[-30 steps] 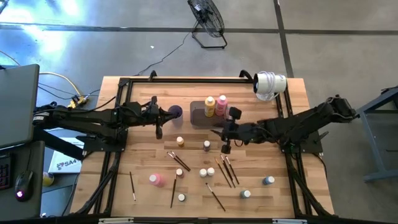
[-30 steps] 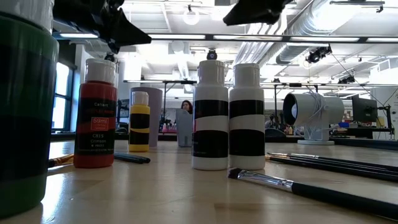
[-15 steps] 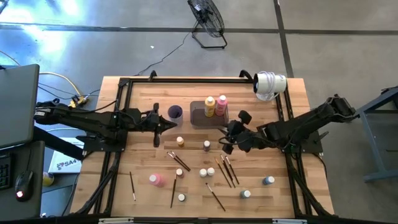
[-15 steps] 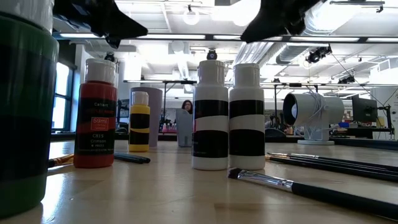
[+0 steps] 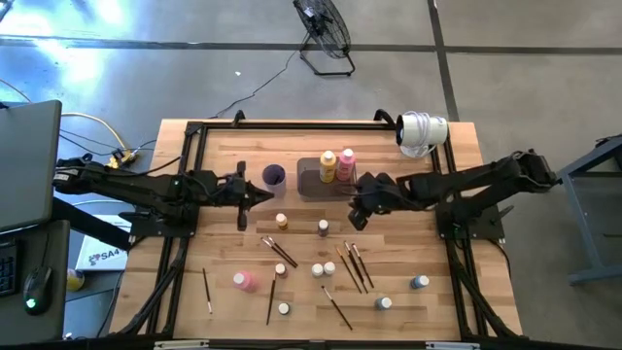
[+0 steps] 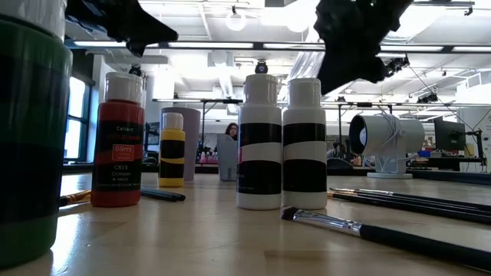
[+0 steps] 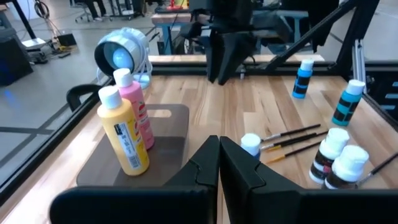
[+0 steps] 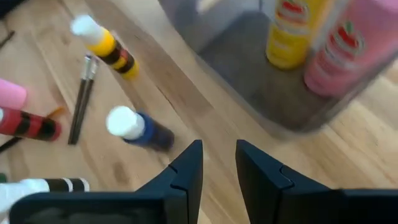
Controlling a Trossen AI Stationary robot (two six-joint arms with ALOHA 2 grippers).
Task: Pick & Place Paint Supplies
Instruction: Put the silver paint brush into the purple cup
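Observation:
A yellow bottle point(image 5: 328, 165) and a pink bottle point(image 5: 347, 163) stand upright on the dark grey tray point(image 5: 313, 181) at the table's far middle. Several small white-capped bottles point(image 5: 317, 269) and thin brushes point(image 5: 355, 267) lie scattered over the near half, with a pink bottle point(image 5: 243, 280) standing upright. My right gripper point(image 8: 219, 163) hangs open over the wood just near the tray's right end, tipped downward, nothing between its fingers. My left gripper point(image 7: 219, 163) is shut and empty, held level above the table left of the tray.
A purple cup point(image 5: 274, 176) stands left of the tray. A white lamp-like device point(image 5: 422, 131) sits at the far right corner. A small blue bottle point(image 8: 140, 129) and a yellow-black one point(image 8: 106, 45) lie on the wood near my right gripper. Black frame rails point(image 5: 190, 165) border the table.
My right gripper has gone to the right and somewhat down, rolling about its own line and tipping from near level to slanting down; its fingers stay equally apart. My left gripper has swung a little toward the table's near edge, still shut.

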